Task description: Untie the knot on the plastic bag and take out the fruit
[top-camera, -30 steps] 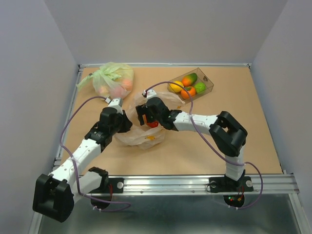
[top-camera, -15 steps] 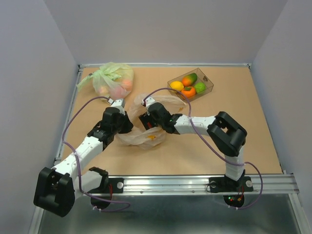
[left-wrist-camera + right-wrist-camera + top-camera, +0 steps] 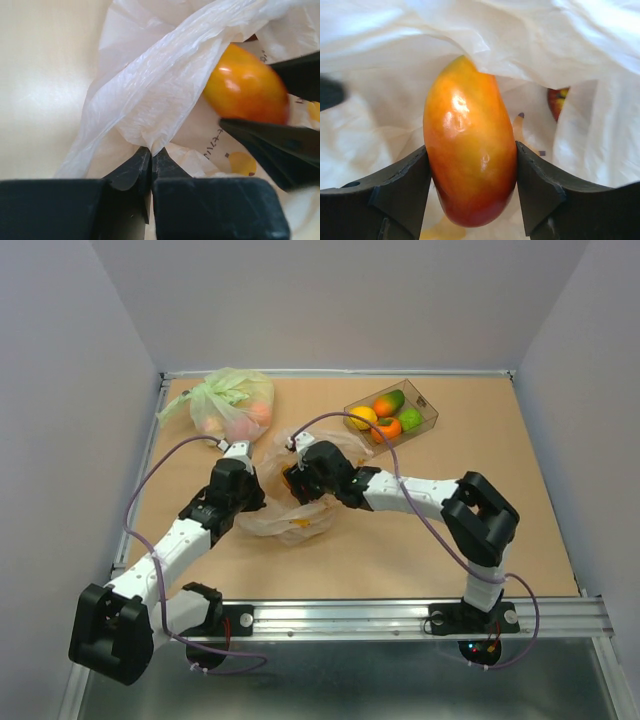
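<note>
The pale peach plastic bag (image 3: 287, 521) lies crumpled at mid-table with its mouth open; no tied knot shows. My left gripper (image 3: 254, 496) is shut on a fold of the bag's film (image 3: 150, 115) at its left edge. My right gripper (image 3: 297, 483) is inside the bag's mouth and shut on a glossy orange-red oval fruit (image 3: 470, 165), which also shows in the left wrist view (image 3: 245, 87). A second red fruit (image 3: 558, 100) lies deeper in the bag. The right gripper's dark fingers (image 3: 280, 145) appear beside the fruit in the left wrist view.
A clear box (image 3: 427, 418) at the back right holds a yellow, an orange and two greenish fruits. A light-green bag (image 3: 232, 400) with pinkish fruits sits at the back left. Purple cables loop over both arms.
My right gripper has shifted slightly within the bag's mouth and its elbow has swung right. My left gripper stayed nearly in place and keeps hold of the film.
</note>
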Robot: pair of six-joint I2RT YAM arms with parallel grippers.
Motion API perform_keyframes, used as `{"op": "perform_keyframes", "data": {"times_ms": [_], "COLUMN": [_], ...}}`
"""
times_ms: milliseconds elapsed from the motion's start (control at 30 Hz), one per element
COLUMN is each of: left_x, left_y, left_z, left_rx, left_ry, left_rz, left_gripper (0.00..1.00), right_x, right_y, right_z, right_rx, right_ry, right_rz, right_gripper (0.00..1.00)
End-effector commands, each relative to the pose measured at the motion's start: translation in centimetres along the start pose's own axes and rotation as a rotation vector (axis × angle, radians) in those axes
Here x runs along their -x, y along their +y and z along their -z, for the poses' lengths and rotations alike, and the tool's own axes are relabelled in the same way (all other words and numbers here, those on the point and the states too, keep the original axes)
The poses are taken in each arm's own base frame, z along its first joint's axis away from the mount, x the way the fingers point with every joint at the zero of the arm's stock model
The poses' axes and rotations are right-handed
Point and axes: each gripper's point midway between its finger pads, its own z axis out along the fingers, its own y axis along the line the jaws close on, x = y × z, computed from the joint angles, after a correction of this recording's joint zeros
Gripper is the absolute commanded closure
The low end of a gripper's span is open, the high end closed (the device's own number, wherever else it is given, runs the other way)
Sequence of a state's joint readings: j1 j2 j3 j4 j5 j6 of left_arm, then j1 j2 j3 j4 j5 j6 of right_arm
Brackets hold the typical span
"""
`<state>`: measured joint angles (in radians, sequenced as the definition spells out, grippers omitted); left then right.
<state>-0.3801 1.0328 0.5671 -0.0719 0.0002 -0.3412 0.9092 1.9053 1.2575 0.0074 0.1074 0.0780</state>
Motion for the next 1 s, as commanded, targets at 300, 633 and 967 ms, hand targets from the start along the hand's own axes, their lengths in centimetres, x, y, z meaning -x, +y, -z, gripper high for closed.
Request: {"op": "perform_keyframes", "data": {"times_ms": [300, 633, 967], "left_x": [6.6, 6.5, 6.8], "left_y": [3.0, 2.9, 2.8], "left_z": [0.5, 0.3, 0.5], "left_rx": [0.147, 0.141, 0.133], "left_ry": [-0.196, -0.184, -0.197], "left_rz": [0.0, 0.001, -0.002], "left_gripper": [0.95, 0.95, 0.95], "right_x": [12.2, 23.4, 17.2], "right_y": [3.2, -8.0, -29.9], "right_z": [11.0, 15.9, 12.2], "right_rx": [0.204, -0.138, -0.584], "right_ry": [-0.262, -0.506, -0.362], "right_rz": [0.055, -0.054, -0.255], "right_gripper": [0.99, 0.99, 0.96]}}
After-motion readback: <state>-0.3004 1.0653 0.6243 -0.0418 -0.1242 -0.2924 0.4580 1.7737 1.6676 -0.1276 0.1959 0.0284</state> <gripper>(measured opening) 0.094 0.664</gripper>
